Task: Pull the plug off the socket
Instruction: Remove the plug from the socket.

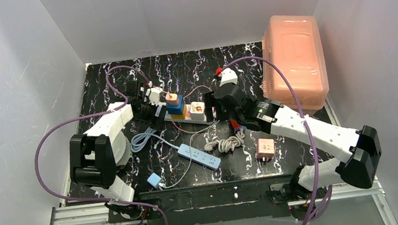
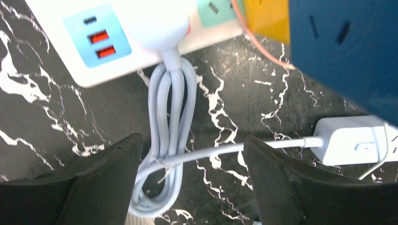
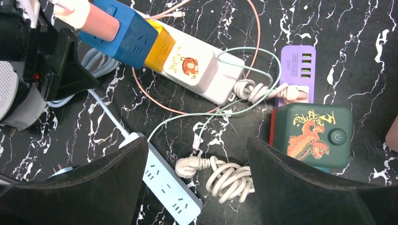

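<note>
The long white power strip (image 1: 204,118) lies mid-table. It also shows in the left wrist view (image 2: 141,61) and the right wrist view (image 3: 223,82). A blue cube adapter (image 1: 175,107) with a pink plug (image 1: 171,97) on top, a yellow block (image 3: 159,47) and a white tiger-print cube (image 1: 198,111) sit on it. A light-blue plug (image 2: 162,28) is in its left end, and its bundled cord (image 2: 169,131) runs down between my left fingers. My left gripper (image 2: 192,187) is open and empty, just left of the strip (image 1: 150,110). My right gripper (image 3: 197,187) is open and empty, above the strip's right end (image 1: 219,100).
A slim light-blue strip (image 1: 199,156) and a coiled white cord (image 1: 224,142) lie in front. A purple strip (image 3: 298,65) and a green dragon-print cube (image 3: 312,136) sit on the right. A pink box (image 1: 266,148), a small blue cube (image 1: 154,180) and an orange bin (image 1: 295,67) are there too.
</note>
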